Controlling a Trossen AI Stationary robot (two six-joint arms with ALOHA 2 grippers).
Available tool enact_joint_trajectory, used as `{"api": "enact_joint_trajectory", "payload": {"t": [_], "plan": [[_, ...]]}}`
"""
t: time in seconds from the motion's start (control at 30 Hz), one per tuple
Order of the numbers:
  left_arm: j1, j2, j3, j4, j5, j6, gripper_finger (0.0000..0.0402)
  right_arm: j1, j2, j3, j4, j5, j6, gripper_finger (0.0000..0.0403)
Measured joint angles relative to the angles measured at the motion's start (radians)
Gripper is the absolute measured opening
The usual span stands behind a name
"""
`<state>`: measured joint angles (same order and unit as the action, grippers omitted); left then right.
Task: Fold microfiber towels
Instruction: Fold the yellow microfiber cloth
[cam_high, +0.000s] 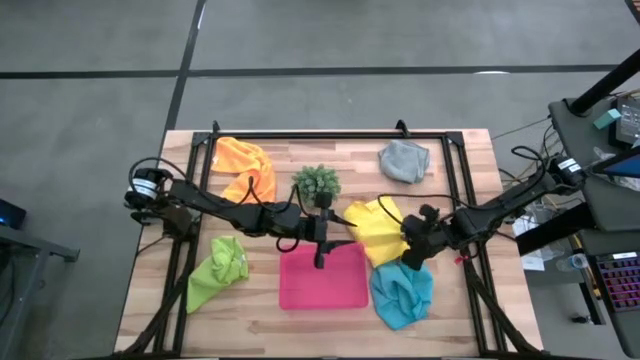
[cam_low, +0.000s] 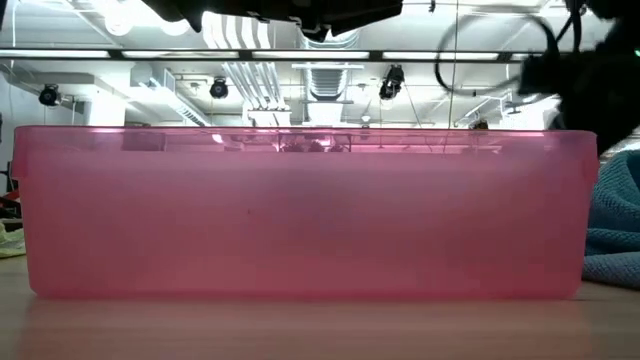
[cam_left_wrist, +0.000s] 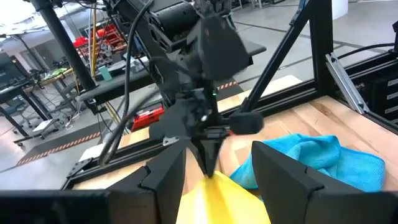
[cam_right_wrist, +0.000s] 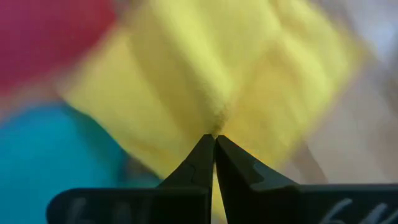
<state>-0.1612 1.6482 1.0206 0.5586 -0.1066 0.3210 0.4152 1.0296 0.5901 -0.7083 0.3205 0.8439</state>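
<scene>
- The tray (cam_high: 322, 285) lies at the table's (cam_high: 455, 320) near-middle edge.
- Behind the tray stands the plant (cam_high: 316, 182).
- One towel (cam_high: 219, 272) lies left of the tray; another (cam_high: 403, 295) lies just right of it.
- A third towel (cam_high: 374, 232) sits at the tray's far right corner.
- Two more towels (cam_high: 246, 163) (cam_high: 404, 160) flank the plant.

Place: robotics lab or workshop.
Signs: exposed ceiling ducts (cam_low: 250, 85), strip lights, equipment racks (cam_left_wrist: 99, 43), framed desk (cam_high: 460, 290).

no readable text, no labels, no brands, no numbers
</scene>
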Motion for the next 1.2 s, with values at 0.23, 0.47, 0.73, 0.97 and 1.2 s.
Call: {"api": "enact_joint_trajectory", "payload": {"t": [0.23,0.47,0.73,0.97,1.2], "plan": [[0.004,0.000,-0.001,0.000,-0.001,0.000,0.0169,0.004,0.036,0.009,-0.236,-0.119,0.208,0.0009],[0.012,0.000,-0.004,0.000,-0.003,0.000,0.0169,0.003,0.036,0.030,-0.229,-0.137,0.245,0.0017],[0.013,0.000,-0.006,-0.001,-0.003,0.001,0.0169,-0.013,0.011,0.127,-0.229,-0.029,0.195,0.0091],[0.015,0.000,-0.009,-0.001,-0.003,0.004,0.0169,-0.107,0.013,0.175,-0.191,0.076,-0.031,0.0154],[0.016,0.000,-0.012,-0.025,-0.002,0.006,0.0169,-0.270,0.020,0.149,0.071,0.053,-0.436,0.0189]]}}
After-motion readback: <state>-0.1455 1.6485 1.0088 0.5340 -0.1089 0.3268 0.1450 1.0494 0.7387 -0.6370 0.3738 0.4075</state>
